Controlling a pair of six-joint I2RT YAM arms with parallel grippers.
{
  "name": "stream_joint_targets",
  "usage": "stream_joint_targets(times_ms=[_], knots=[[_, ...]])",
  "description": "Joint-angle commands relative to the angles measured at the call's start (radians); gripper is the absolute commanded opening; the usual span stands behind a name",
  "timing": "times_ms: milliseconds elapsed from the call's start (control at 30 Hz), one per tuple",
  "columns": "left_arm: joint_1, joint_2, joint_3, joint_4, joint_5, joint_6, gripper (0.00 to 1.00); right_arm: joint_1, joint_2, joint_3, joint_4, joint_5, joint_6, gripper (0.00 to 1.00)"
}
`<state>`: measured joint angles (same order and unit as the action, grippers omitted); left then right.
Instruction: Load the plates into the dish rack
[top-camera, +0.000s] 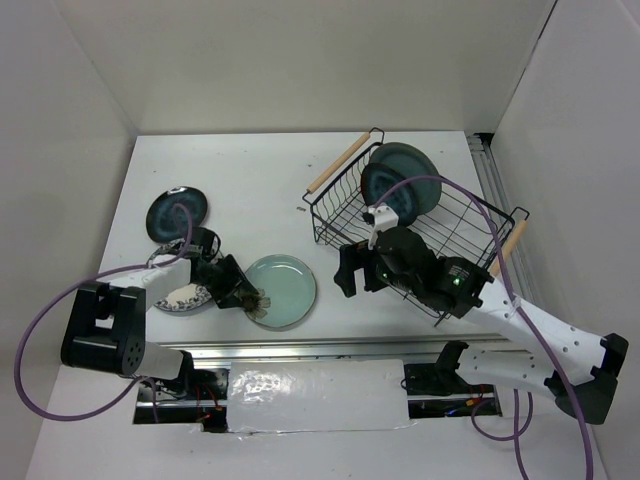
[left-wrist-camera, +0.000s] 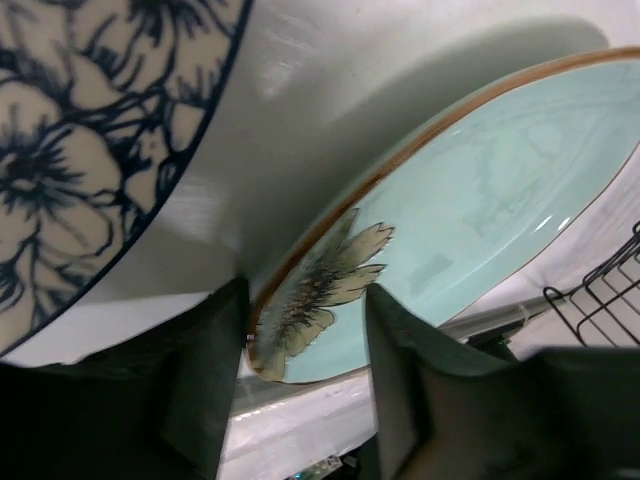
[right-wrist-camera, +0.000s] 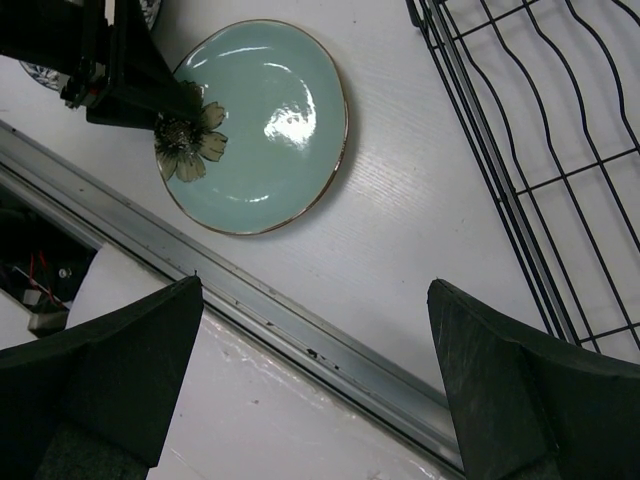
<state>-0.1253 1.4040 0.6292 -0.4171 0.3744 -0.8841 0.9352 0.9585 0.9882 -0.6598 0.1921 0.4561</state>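
- The left arm is lying low over the table (top-camera: 250, 170), folded at the elbow beside its base, with its forearm pointing right toward the pale mint plate (top-camera: 285, 290).
- The left gripper (top-camera: 255, 298) is sitting at that plate's near-left rim, right over the painted flower (left-wrist-camera: 320, 290). Its fingers (left-wrist-camera: 200, 380) are standing apart, one outside the rim and one over the glazed face, and neither is visibly pinching the plate.
- The mint plate is tilted, its left rim raised off the table, just ahead of the metal rail (right-wrist-camera: 300, 335), between the two arms and well clear of the dish rack (top-camera: 330, 222).
- The white plate with the blue floral pattern (top-camera: 180, 298) is resting flat beneath the left forearm, just left of the mint plate with bare table between them.
- The dark navy plate (top-camera: 175, 213) is lying flat farther back on the left side.
- The right arm is angling up from its base at lower right, its forearm crossing the rack's near corner.
- The right gripper (top-camera: 345, 270) is hanging above the table just outside the rack's near-left edge, its fingers spread wide with nothing between them.
- The grey-teal plate (top-camera: 400, 180) is standing on edge inside the rack, at its far end near one wooden handle (top-camera: 340, 162).
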Motion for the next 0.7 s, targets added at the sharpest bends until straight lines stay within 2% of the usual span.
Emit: stream_joint_targets(times_ms=[0, 133, 167, 233, 267, 300, 467, 667], knots=[[-0.005, -0.005, -0.045, 0.116, 0.029, -0.027, 0.58, 0.010, -0.030, 0.027, -0.017, 0.027, 0.018, 1.00], [-0.005, -0.013, -0.082, 0.152, 0.026, -0.039, 0.39, 0.013, -0.029, 0.030, -0.023, 0.029, 0.023, 1.00], [-0.007, -0.013, -0.082, 0.149, 0.023, -0.044, 0.30, 0.011, -0.026, 0.030, -0.023, 0.029, 0.024, 1.00], [-0.005, -0.025, -0.074, 0.130, 0.002, -0.046, 0.19, 0.014, -0.021, 0.032, -0.027, 0.027, 0.026, 1.00], [-0.005, -0.031, -0.069, 0.120, -0.006, -0.044, 0.07, 0.014, -0.017, 0.033, -0.027, 0.029, 0.027, 1.00], [-0.005, -0.043, -0.051, 0.089, -0.023, -0.044, 0.00, 0.014, -0.015, 0.035, -0.029, 0.032, 0.029, 1.00], [-0.005, -0.100, 0.033, -0.028, -0.068, -0.027, 0.00, 0.014, -0.006, 0.046, -0.031, 0.033, 0.027, 1.00], [0.001, -0.227, 0.087, -0.068, -0.023, 0.013, 0.00, 0.022, 0.029, 0.076, 0.003, -0.028, 0.033, 1.00]])
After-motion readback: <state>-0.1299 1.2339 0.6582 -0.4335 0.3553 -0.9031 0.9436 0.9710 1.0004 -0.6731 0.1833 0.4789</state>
